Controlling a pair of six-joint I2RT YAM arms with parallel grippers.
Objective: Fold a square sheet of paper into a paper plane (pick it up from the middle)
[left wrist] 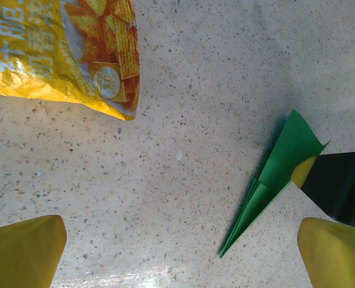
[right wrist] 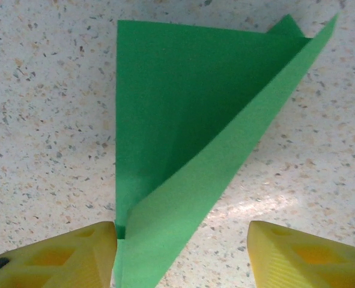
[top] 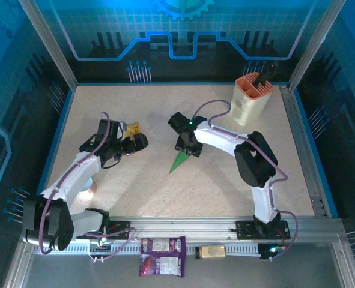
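— Where's the paper plane (top: 180, 161)?
— On the bench (top: 225, 186), mid-scene, beneath the right gripper (right wrist: 180, 246), its fingers apart.
— And the left gripper (left wrist: 180, 252)?
— Apart too, near the yellow snack packet (left wrist: 75, 54), left.

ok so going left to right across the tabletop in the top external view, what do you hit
yellow snack packet → green paper plane → beige bin

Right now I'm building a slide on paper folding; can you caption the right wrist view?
Open right gripper framing the creased green paper, which lies on the speckled tabletop.
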